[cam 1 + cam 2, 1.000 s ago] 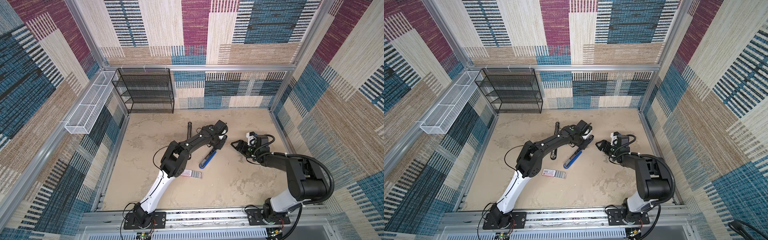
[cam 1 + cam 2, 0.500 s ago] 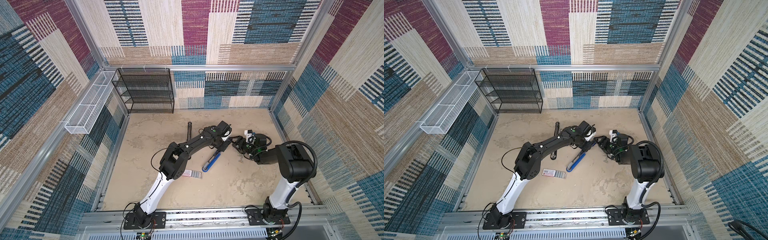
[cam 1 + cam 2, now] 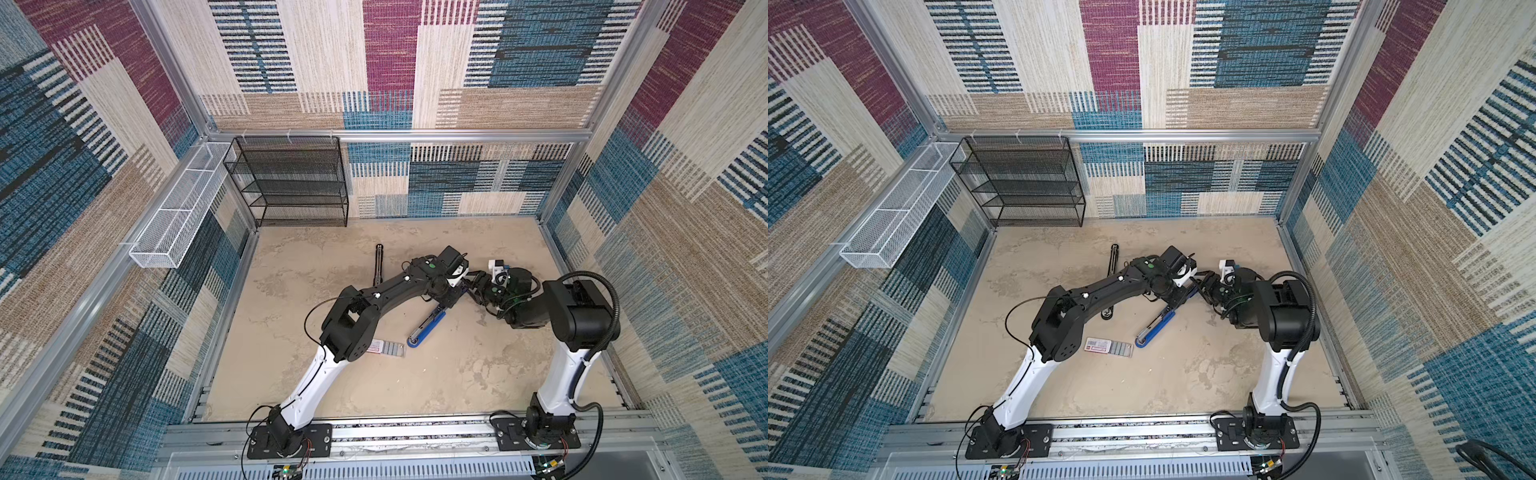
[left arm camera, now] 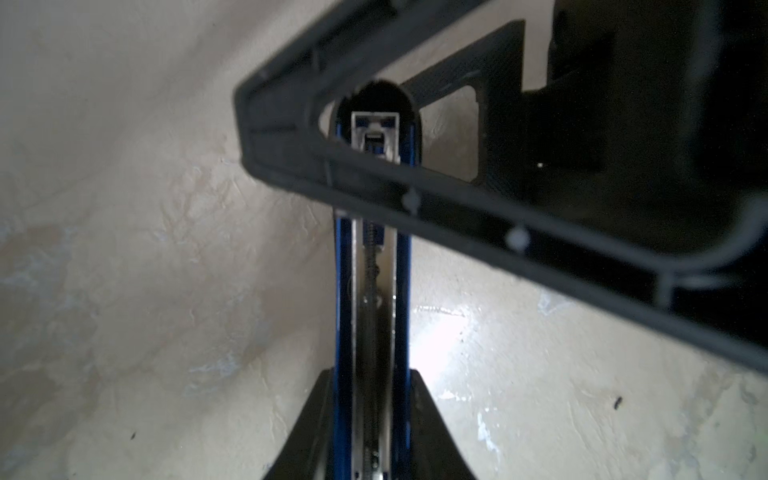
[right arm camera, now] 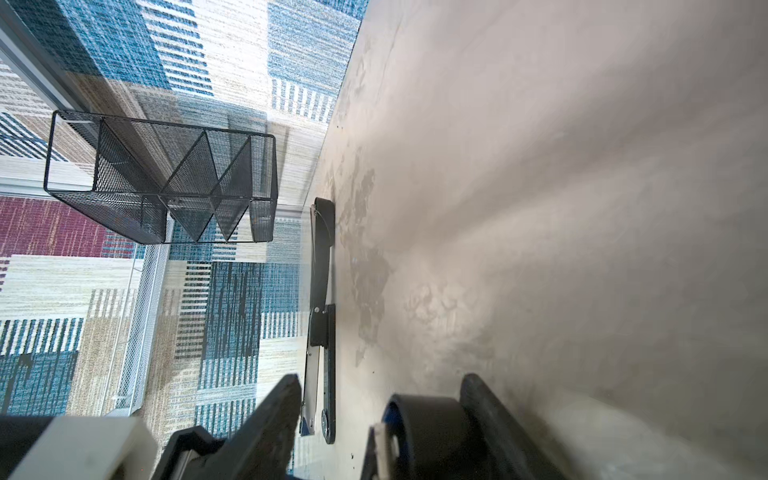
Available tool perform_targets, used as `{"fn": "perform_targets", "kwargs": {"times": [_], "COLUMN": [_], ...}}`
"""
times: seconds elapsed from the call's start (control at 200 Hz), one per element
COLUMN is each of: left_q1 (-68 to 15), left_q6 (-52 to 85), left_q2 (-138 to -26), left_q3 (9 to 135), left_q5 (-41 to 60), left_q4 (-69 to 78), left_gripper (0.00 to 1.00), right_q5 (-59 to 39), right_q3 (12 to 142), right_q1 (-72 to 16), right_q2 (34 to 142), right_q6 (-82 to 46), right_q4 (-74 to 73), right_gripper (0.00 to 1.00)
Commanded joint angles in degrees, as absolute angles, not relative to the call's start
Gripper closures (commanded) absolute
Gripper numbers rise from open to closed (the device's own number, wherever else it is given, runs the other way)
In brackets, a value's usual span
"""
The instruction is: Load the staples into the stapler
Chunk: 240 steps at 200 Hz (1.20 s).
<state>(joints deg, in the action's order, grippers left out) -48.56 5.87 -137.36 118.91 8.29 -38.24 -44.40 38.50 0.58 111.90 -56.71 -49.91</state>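
Two arms, white lower links (image 3: 311, 386), black joints (image 3: 349, 328), looped black cables (image 3: 618, 316), black base plates (image 3: 320, 440).

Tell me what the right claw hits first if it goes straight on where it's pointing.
The blue stapler: in the right wrist view its black end sits between the fingers of the right claw. Past that, the black stapler looks roughly in line, but depth is unclear.

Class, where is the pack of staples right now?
In both top views the staples lie flat on the tabletop, between the left arm's elbow and the near end of the blue stapler.
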Motion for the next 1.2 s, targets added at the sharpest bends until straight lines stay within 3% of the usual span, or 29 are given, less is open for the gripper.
{"fn": "perform_targets", "kwargs": {"times": [0.0, 0.13, 0.421, 0.651, 0.931, 1.197], "left_q1": [-48.83, -48.95, -49.04, -49.04, -48.96, -48.91], "left_q6": [6.33, 6.42, 7.03, 8.24, 13.26, 16.73], "left_q2": [-137.72, -137.46, -131.45, -115.52, -92.24, -81.49], "left_q3": [118.85, 118.63, 113.4, 93.34, 60.01, 43.99], "left_q5": [9.76, 9.76, 6.94, 2.78, 1.27, 2.2], "left_q4": [-36.03, -36.03, -34.94, -25.62, -5.98, 3.91], "left_gripper": [0.67, 0.62, 0.56, 0.53, 0.46, 0.45], "right_q5": [-46.05, -45.97, -45.18, -45.18, -45.69, -45.88], "right_q3": [38.32, 38.01, 37.09, 37.24, 37.44, 37.78], "right_q1": [0.44, 0.44, 0.44, 0.44, 0.44, 0.44], "right_q2": [112.12, 112.32, 110.8, 109.06, 107.53, 107.09], "right_q6": [-56.92, -56.26, -54.35, -53.09, -51.92, -51.5], "right_q4": [-53.53, -53.35, -51.5, -49.75, -48.04, -46.94], "right_gripper": [0.43, 0.49, 0.49, 0.48, 0.46, 0.46]}}
